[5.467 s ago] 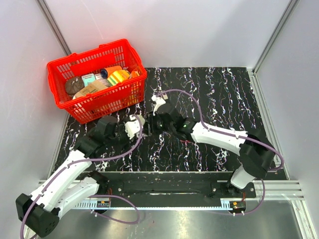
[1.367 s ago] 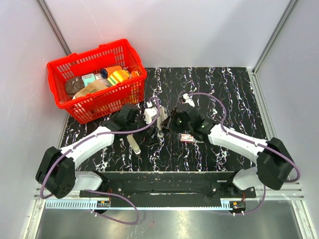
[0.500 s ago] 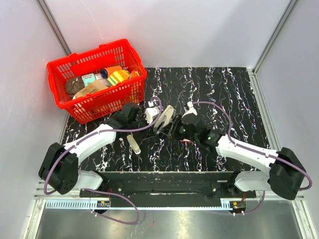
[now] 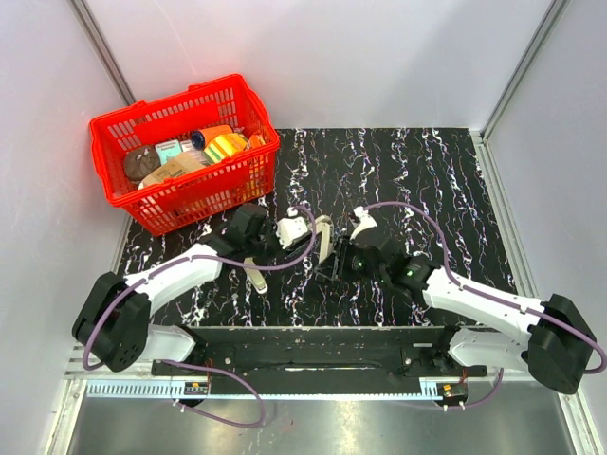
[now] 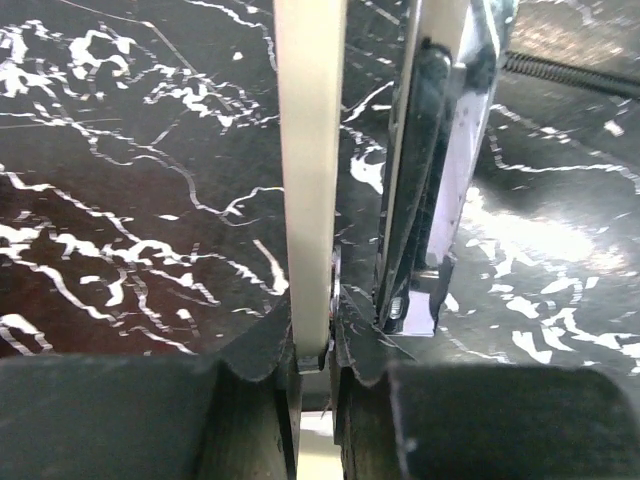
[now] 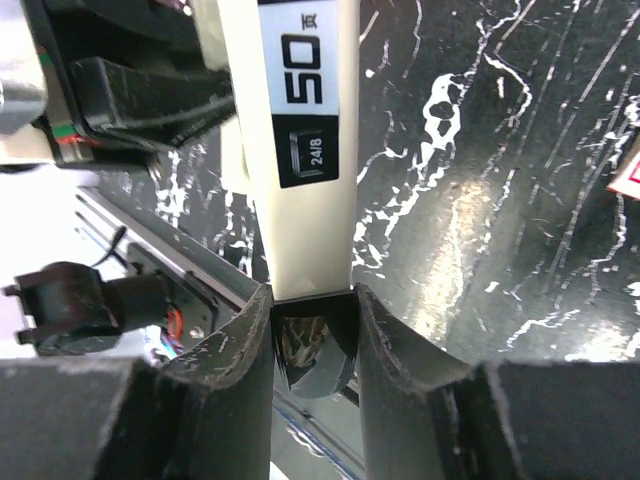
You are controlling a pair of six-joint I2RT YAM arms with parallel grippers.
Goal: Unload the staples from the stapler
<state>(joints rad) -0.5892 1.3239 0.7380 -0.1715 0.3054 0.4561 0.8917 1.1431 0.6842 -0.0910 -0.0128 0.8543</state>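
Top view. The stapler (image 4: 325,238) is held up over the middle of the black marbled counter (image 4: 446,180), between the two arms. The left arm (image 4: 180,270) reaches in from the left and the right arm (image 4: 479,296) from the right, and the left jaws and right jaws meet at the stapler from opposite sides. A pale cream bar (image 4: 254,276) lies flat on the counter just near of the left arm. A red basket (image 4: 112,126) full of mixed goods sits at the far left corner, well apart.

Left wrist view. The left jaws are pressed together on the cream top piece (image 5: 310,150), seen edge-on as a thin strip. The black body (image 5: 428,190), with a shiny metal channel along it, stands just to the right of the strip. It is splayed off the strip and lies outside the pinch.

Right wrist view. The right jaws pinch the end of the stapler, with the fingers (image 6: 235,350) tight on both sides of the cream face. A black end shows in the gap below. The cream face carries a label (image 6: 305,110) reading "50" and "24/8".
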